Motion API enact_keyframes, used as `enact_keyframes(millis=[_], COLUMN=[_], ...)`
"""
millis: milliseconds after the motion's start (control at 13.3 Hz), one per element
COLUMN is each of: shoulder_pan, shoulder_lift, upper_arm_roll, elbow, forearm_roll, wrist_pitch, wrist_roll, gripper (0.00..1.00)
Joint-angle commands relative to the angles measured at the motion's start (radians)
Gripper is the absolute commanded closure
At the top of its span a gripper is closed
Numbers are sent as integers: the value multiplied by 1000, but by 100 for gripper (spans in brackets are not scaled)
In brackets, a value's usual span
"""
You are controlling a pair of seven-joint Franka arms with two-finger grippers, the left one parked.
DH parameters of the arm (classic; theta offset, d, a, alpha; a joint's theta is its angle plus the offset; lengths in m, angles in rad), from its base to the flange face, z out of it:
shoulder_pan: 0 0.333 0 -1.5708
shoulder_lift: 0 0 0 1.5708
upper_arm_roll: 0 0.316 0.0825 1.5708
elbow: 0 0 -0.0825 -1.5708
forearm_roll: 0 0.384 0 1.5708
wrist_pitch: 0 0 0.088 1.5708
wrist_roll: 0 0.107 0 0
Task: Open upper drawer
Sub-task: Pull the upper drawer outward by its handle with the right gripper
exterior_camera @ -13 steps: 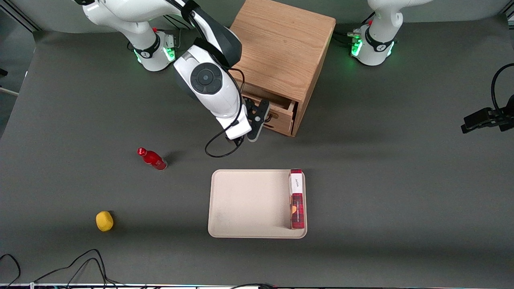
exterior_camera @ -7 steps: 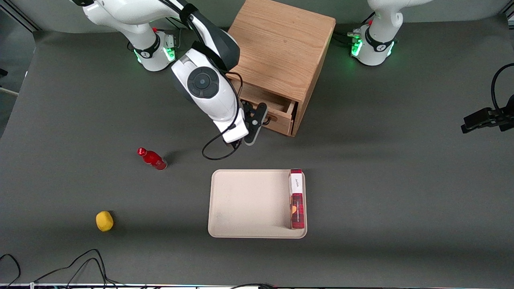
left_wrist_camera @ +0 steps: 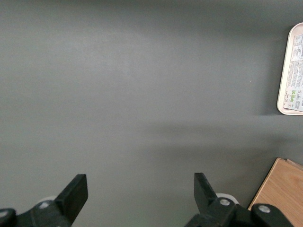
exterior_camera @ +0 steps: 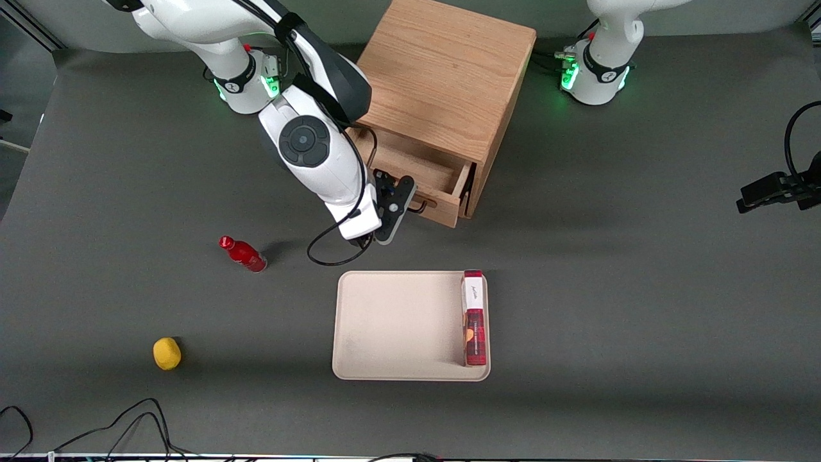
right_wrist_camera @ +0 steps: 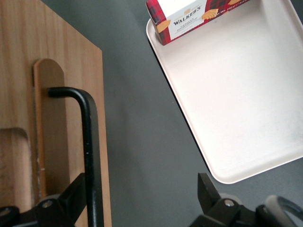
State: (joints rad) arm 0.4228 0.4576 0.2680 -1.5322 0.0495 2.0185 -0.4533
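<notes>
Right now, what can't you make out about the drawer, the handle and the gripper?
- Upper drawer: front view, the arm hides part of its inside.
- Lower drawer: hidden under the upper drawer.
- Black handle: right wrist view, picture edge cuts it off.
- Gripper: contact with the handle not visible; finger bases cut off in the wrist view.

Cabinets: one wooden cabinet (exterior_camera: pixel 449 70) sitting on the surface (exterior_camera: pixel 641 289).
Drawers showing: one upper drawer (exterior_camera: pixel 420 176), standing pulled out.
Grippers: one gripper (exterior_camera: pixel 410 204) hanging at that drawer's handle.
Trays: one (exterior_camera: pixel 391 327).
Cookie boxes: one (exterior_camera: pixel 474 317).
Bottles: one red (exterior_camera: pixel 243 254).
Yellow balls: one (exterior_camera: pixel 167 353).
</notes>
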Motion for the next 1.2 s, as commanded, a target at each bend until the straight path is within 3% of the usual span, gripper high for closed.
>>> enact_keyframes(millis=[0,527,1129], shoulder_pan=[-9,-24,-58], shoulder_lift=[33,64,99], upper_arm_roll=[7,7,7], elbow=[49,69,121], forearm_roll=[-22,-77,-79], wrist_pitch=[-3,0,0], wrist_roll=[-13,-16,-18], gripper=[0,0,0])
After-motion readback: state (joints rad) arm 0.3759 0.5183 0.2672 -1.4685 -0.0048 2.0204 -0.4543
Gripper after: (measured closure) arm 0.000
